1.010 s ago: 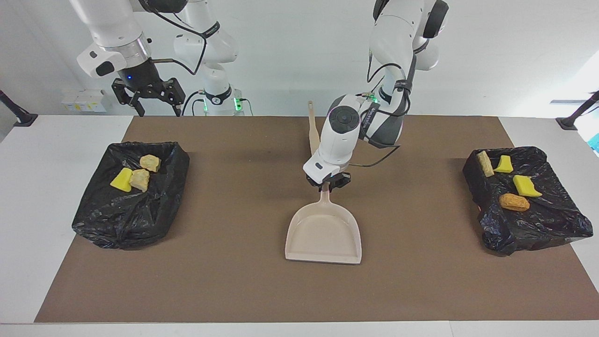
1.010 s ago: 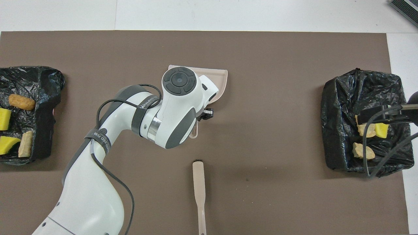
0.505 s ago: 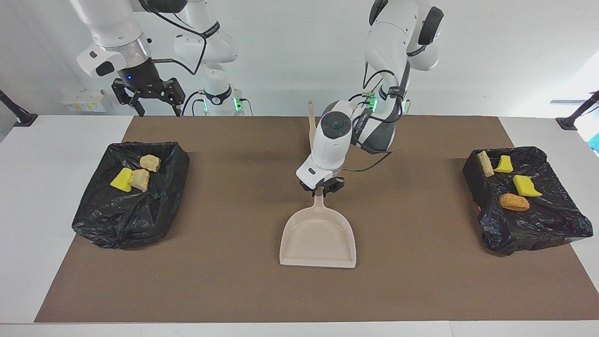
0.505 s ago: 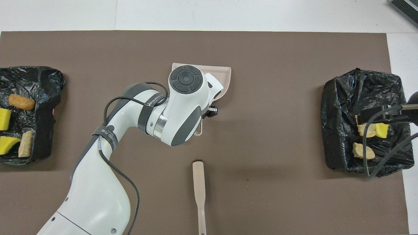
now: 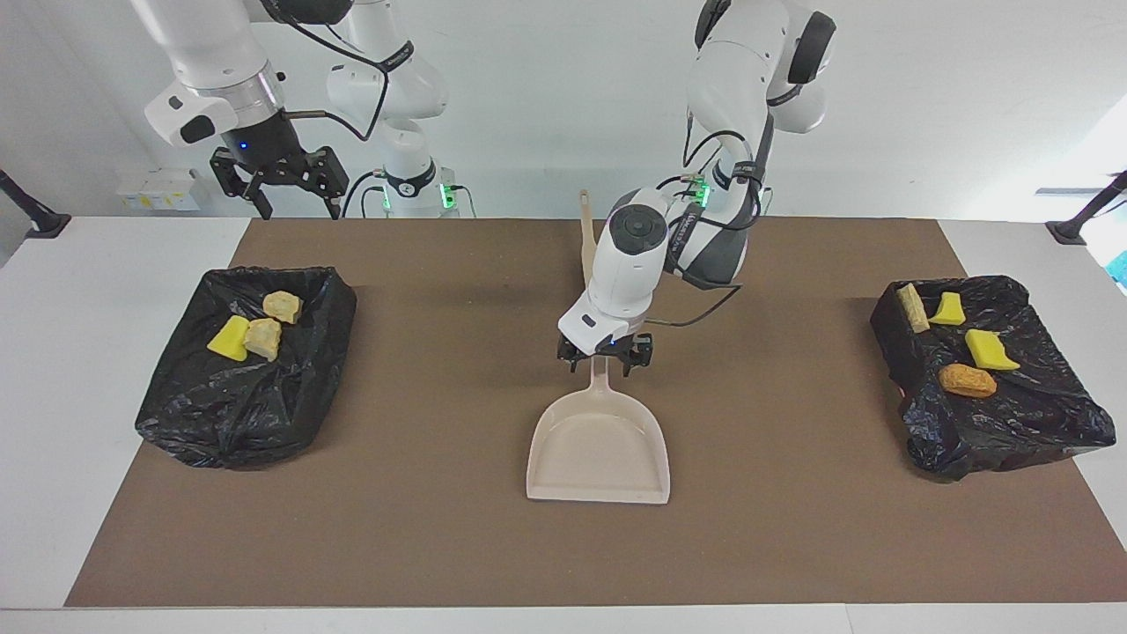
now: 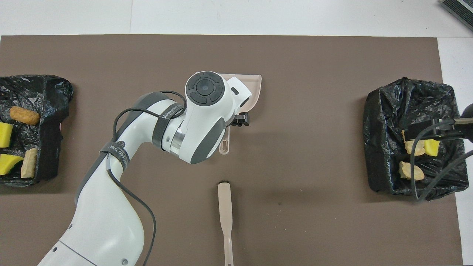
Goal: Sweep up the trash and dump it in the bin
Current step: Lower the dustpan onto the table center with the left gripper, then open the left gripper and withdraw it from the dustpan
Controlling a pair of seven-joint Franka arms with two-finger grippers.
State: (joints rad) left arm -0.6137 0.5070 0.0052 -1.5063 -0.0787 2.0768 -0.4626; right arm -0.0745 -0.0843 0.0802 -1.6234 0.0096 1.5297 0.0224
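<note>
The left claw (image 5: 605,359) sits over the handle of the dustpan (image 5: 599,445), its fingers spread apart on either side of the handle and not clamping it. The dustpan lies flat on the brown mat in the middle of the table (image 5: 53,370), with nothing in it. The brush (image 6: 225,214) lies on the mat nearer the robots than the dustpan, untouched. The right claw (image 5: 282,180) waits in the air toward the right arm's end of the table, fingers apart and empty.

The trash is all off the mat already: three scraps (image 5: 251,330) lie in the black-lined bin (image 5: 238,405) at the right arm's end, and four scraps (image 5: 964,352) in the other bin (image 5: 1012,423) at the left arm's end.

The step in hand looks like letting go of the dustpan, with the sweeping seemingly finished. To do it well, the left arm should lift straight up off the handle so neither finger drags the pan sideways, then pull back clear of the brush.
</note>
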